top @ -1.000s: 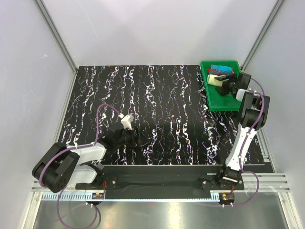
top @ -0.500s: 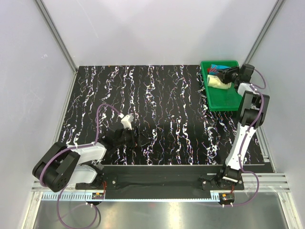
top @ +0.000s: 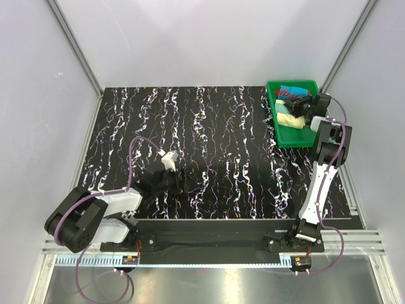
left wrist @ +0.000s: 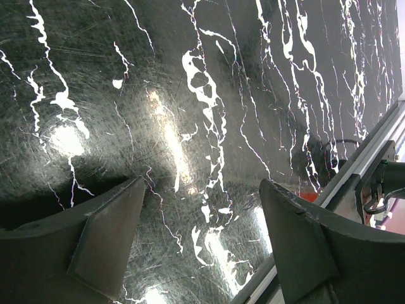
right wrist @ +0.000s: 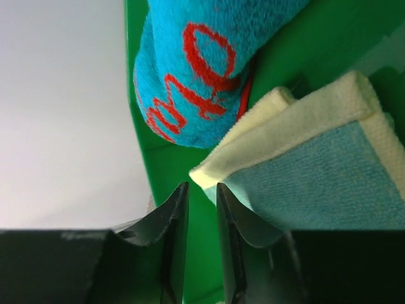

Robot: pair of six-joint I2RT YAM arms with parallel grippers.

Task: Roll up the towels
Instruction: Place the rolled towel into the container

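Both towels lie in the green tray (top: 297, 137) at the far right. The red and blue towel (top: 292, 93) is a short roll at the tray's back; in the right wrist view (right wrist: 196, 69) it shows blue with red marks. The pale yellow and teal towel (top: 288, 118) lies in folded layers beside it, with a corner showing in the right wrist view (right wrist: 316, 158). My right gripper (top: 305, 105) hovers over the tray, its jaws (right wrist: 202, 187) almost together with nothing between them, just off the yellow towel's corner. My left gripper (top: 190, 183) is open and empty, low over the table (left wrist: 202, 183).
The green tray's wall (right wrist: 136, 95) stands close to the white enclosure wall on the right. The black marbled table (top: 209, 126) fills the middle. A metal rail (left wrist: 373, 152) runs along the table's near edge by the left gripper.
My right gripper let go of the yellow towel, which now lies in the tray, then swung to the tray's back and returned a little. The left arm barely moved.
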